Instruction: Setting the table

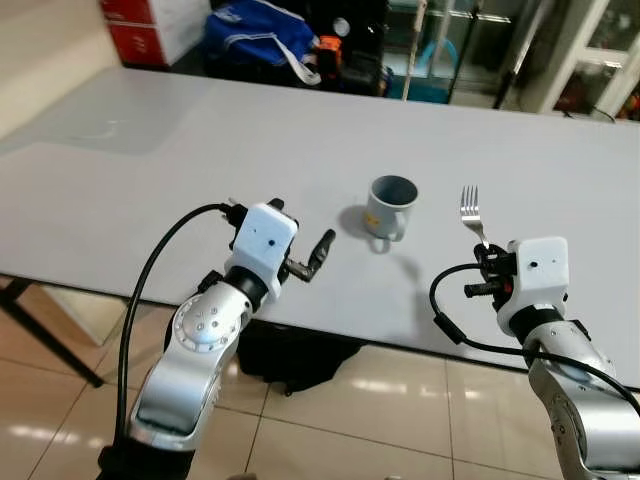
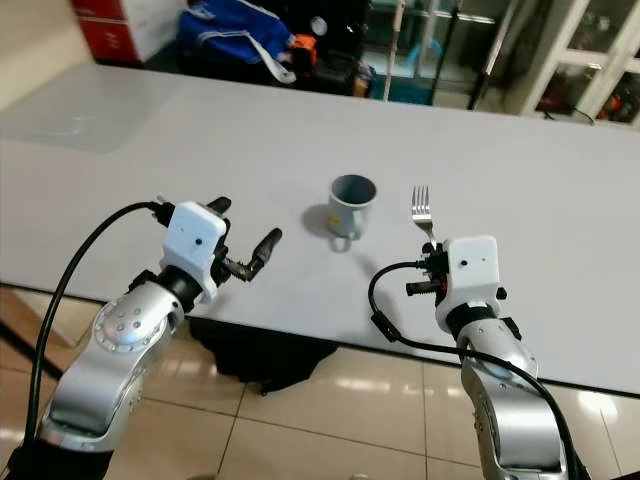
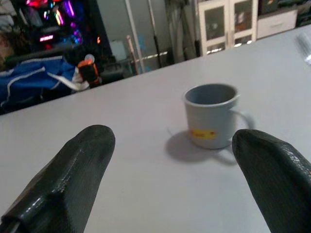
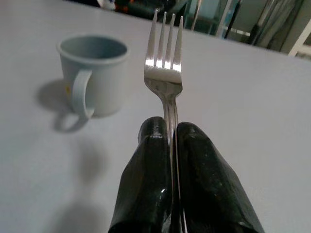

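White worktop (image 1: 200,150) runs wide across the head views, tiled floor below its near edge and a blue bag (image 1: 255,30) behind its far edge. On it stands a grey mug (image 1: 390,207), between the left end effector (image 1: 300,243), fingers spread and empty, and the right end effector (image 1: 484,256), which holds a fork (image 1: 471,214) tines-up, just right of the mug. From the left wrist, a yellow mark shows on the mug (image 3: 212,115), seen between the parted fingers (image 3: 73,179). From the right wrist, both fingers (image 4: 150,179) pinch the fork handle (image 4: 166,87), the mug's handle facing the camera.
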Controlling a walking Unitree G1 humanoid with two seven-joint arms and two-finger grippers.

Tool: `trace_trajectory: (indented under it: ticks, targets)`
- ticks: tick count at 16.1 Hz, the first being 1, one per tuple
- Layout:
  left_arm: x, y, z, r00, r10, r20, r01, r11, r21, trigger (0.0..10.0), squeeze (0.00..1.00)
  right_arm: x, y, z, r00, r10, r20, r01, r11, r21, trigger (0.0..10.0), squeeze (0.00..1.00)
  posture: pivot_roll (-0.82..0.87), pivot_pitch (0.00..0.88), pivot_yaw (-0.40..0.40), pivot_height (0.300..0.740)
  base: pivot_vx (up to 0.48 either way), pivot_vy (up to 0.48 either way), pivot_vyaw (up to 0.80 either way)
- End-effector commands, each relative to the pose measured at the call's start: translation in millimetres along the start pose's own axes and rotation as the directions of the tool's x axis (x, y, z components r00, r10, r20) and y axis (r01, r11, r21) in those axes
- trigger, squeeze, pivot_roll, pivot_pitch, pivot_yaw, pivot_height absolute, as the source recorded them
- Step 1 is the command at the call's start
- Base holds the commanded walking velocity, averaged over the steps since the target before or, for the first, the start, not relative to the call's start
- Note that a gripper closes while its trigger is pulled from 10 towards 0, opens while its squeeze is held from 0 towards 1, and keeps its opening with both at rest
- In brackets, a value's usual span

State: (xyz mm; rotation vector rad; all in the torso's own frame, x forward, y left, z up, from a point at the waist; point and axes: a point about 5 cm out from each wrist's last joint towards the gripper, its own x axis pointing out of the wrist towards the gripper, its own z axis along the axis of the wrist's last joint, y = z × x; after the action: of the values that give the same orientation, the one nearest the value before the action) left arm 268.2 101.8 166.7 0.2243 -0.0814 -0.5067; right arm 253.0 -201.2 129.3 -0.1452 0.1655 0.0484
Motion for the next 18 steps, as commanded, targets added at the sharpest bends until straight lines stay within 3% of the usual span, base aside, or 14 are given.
trace_trajectory:
  ticks: [1, 4, 9, 12, 15, 18]
  targets:
    - [0.0, -4.5, 4.7, 0.999, -0.034, 0.021, 0.034, 0.999, 0.002, 10.0, 0.0, 1.9, -6.0, -2.3, 0.999, -0.024, -0.027, 0.024, 1.0, -0.001, 10.0, 0.0, 0.0, 0.042, -0.017, 0.74, 0.0, 0.0, 0.0]
    - [-9.0, -19.8, -1.9, 0.976, -0.218, -0.005, 0.217, 0.975, -0.043, 10.0, 0.0, 19.4, -10.5, -12.0, 0.99, -0.053, -0.133, 0.056, 0.998, 0.014, 10.0, 0.0, 0.0, 0.047, -0.023, 0.74, 0.0, 0.0, 0.0]
    - [-31.9, -36.4, -13.7, 0.886, -0.451, -0.104, 0.448, 0.892, -0.056, 10.0, 0.0, 39.4, -8.3, -20.3, 0.983, -0.038, -0.178, 0.05, 0.997, 0.064, 10.0, 0.0, 0.0, 0.047, -0.035, 0.74, 0.0, 0.0, 0.0]
    - [-35.3, -37.7, -16.6, 0.871, -0.472, -0.132, 0.47, 0.881, -0.048, 10.0, 0.0, 52.8, -4.7, -24.3, 0.975, -0.092, -0.202, 0.097, 0.995, 0.016, 10.0, 0.0, 0.01, 0.041, -0.042, 0.74, 0.0, 0.0, 0.0]
    - [-35.3, -37.6, -15.5, 0.871, -0.472, -0.133, 0.471, 0.881, -0.045, 10.0, 0.0, 56.3, -7.5, -25.7, 0.961, -0.184, -0.205, 0.205, 0.975, 0.085, 10.0, 0.0, 0.01, 0.036, -0.044, 0.74, 0.0, 0.0, 0.0]
    - [-33.9, -39.1, -15.4, 0.869, -0.478, -0.131, 0.476, 0.878, -0.045, 10.0, 0.0, 57.7, -4.4, -31.8, 0.953, -0.206, -0.221, 0.229, 0.97, 0.083, 10.0, 0.0, 0.0, 0.034, -0.039, 0.74, 0.0, 0.0, 0.0]
